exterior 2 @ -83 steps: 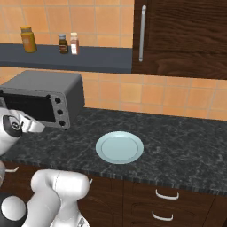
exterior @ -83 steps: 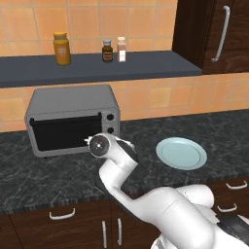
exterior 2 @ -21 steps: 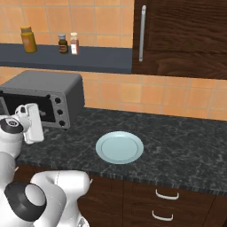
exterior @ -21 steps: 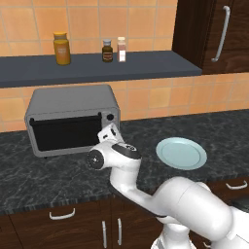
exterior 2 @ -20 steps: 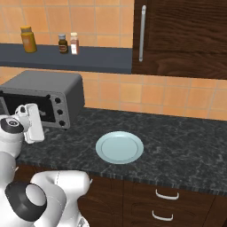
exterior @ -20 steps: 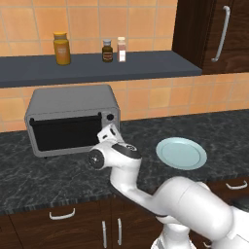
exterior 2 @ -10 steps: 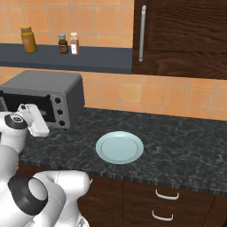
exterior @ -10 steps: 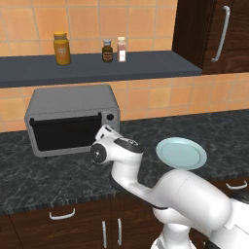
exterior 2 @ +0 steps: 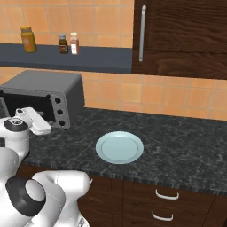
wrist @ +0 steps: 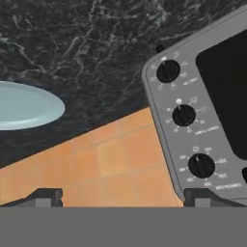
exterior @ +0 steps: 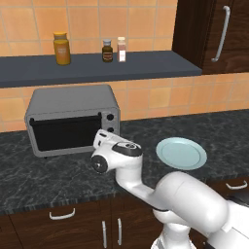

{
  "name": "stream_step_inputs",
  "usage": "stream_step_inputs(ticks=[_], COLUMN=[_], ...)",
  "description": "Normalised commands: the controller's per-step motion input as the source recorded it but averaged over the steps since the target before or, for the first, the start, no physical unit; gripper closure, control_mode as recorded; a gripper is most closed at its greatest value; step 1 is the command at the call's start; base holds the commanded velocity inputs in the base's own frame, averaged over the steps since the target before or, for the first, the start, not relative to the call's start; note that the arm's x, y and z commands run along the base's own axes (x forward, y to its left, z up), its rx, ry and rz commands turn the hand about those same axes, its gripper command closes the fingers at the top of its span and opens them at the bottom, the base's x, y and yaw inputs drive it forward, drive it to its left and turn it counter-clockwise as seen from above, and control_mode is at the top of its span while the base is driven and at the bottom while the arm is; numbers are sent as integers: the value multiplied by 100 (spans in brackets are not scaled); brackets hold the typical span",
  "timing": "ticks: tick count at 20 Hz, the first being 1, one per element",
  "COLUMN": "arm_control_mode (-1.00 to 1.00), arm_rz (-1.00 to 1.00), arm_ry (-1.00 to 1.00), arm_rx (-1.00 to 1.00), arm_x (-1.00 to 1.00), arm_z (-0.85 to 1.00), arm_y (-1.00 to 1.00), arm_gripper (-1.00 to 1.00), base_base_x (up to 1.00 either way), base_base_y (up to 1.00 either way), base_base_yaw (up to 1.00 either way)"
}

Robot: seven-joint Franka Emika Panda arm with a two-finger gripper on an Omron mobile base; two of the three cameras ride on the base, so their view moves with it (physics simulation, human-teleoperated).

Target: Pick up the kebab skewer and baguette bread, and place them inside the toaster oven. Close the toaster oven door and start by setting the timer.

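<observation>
The boxy silver-grey toaster oven (exterior: 73, 119) stands at the back left of the dark speckled counter (exterior: 219, 131), long axis along the wall, its dark glass door (exterior: 65, 132) shut and facing the room. The round pale-blue plate (exterior 2: 119, 147) lies bare. Judging by this, loading and closing are done; the timer knob remains. The white arm's gripper (wrist: 123, 197), fingers spread wide and holding nothing, faces the three dark knobs (wrist: 184, 115).

Bare counter (exterior: 58, 177) before toaster oven (exterior: 73, 124), plate (exterior: 181, 153) well apart to its right
</observation>
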Motion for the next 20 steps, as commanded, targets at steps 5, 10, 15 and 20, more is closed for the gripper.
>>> stream_step_inputs(ticks=[5, 10, 15, 20], arm_control_mode=[-100, -100, -100, -100], arm_rz=[8, 6, 8, 5], arm_ry=[0, 0, -5, -6], arm_rx=[-13, -14, -12, -9], arm_x=[10, 32, 9, 2], arm_z=[-4, -5, -11, -9], arm_y=[0, -4, 0, 0], arm_gripper=[-100, -100, -100, -100], base_base_x=[0, 0, 0, 0], base_base_y=[0, 0, 0, 0], base_base_yaw=[0, 0, 0, 0])
